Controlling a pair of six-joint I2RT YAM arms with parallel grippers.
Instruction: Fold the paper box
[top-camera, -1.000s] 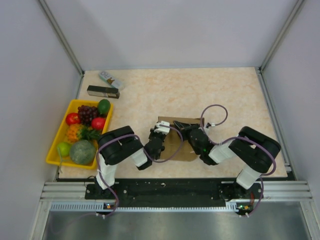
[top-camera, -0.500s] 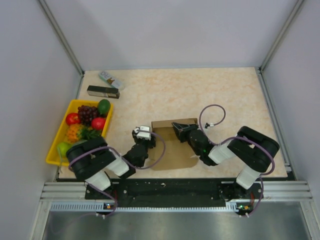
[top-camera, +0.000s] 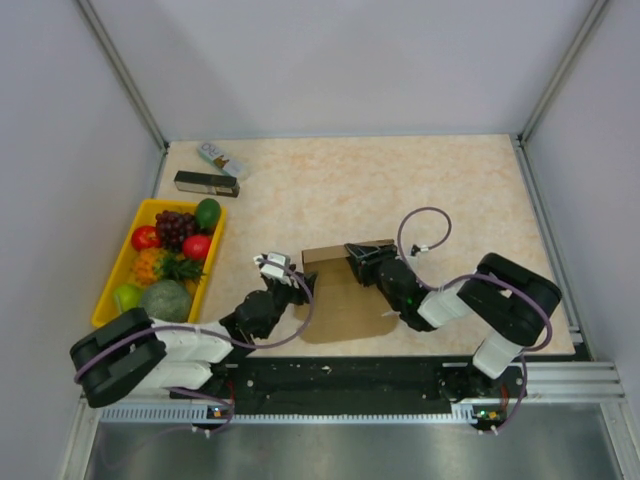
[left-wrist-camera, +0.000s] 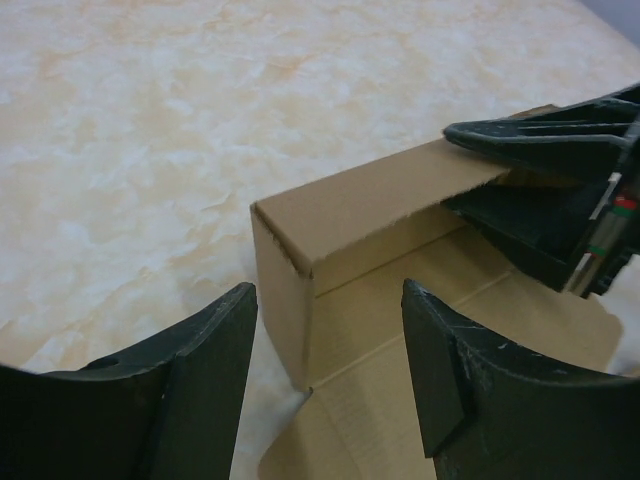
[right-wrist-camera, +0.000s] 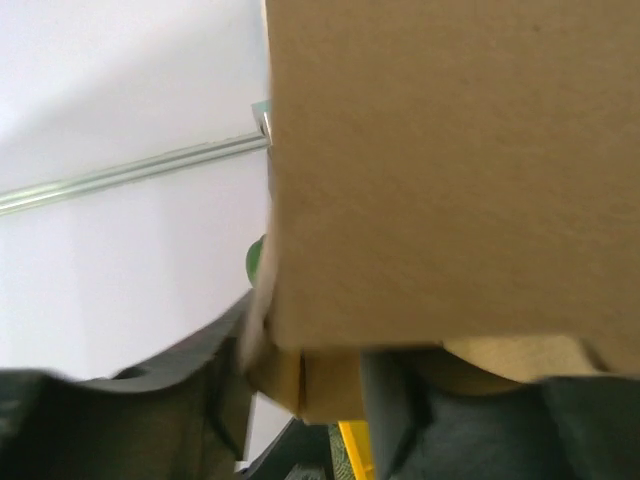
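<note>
Brown cardboard of the paper box (top-camera: 340, 305) is laid at the near middle of the table (top-camera: 450, 190). Its raised far wall is between the open jaws of the right gripper (top-camera: 358, 255). The wall's left corner is found just ahead of the wide-spread left gripper (left-wrist-camera: 328, 290).

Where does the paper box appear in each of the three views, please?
Top external: the paper box lies low centre, between the two arms.
Left wrist: the paper box sits centre to right, one wall raised.
Right wrist: the paper box fills the upper right, close up.
Shared landmark: the right tool open around that raised wall, seen in all three views.
</note>
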